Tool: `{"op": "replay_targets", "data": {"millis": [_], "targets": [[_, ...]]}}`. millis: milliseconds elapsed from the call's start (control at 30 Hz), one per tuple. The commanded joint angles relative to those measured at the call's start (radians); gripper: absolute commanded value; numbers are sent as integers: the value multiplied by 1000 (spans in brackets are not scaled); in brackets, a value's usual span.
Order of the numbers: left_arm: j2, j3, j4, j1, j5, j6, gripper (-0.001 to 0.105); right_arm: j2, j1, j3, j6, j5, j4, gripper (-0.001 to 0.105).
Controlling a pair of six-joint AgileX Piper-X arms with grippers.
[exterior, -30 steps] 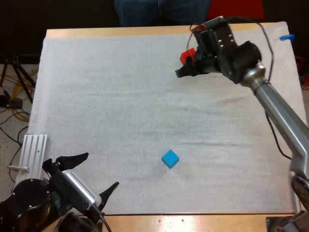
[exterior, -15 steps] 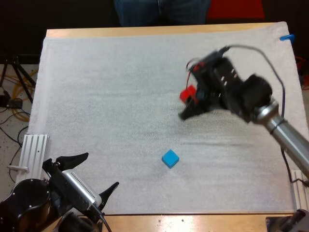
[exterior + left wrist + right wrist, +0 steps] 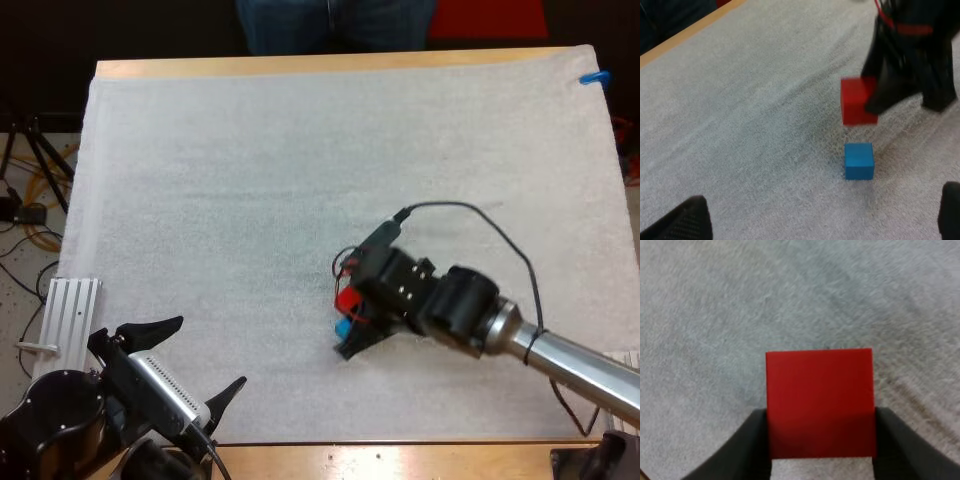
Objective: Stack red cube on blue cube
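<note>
Alignment first: right jaws, clamped on the red cube, should square it over the blue cube at its 6 o'clock before lowering, while left jaws stand wide apart, empty.

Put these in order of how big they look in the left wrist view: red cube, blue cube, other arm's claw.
1. The right claw, dark and clearly biggest.
2. The red cube, pinched in that claw.
3. The blue cube, just below it.
Red looks only slightly bigger than blue. It is lifted, so nearness to the camera may explain that.
</note>
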Motion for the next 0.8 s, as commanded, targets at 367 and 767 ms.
{"op": "replay_targets", "data": {"millis": [367,767], "targets": [[3,-2,-9,-4,-9,-13,87,-11,20,139,81,18,-138,30],[3,-2,-9,-4,-9,-13,87,-9,20,254,98,23,-300,30]]}}
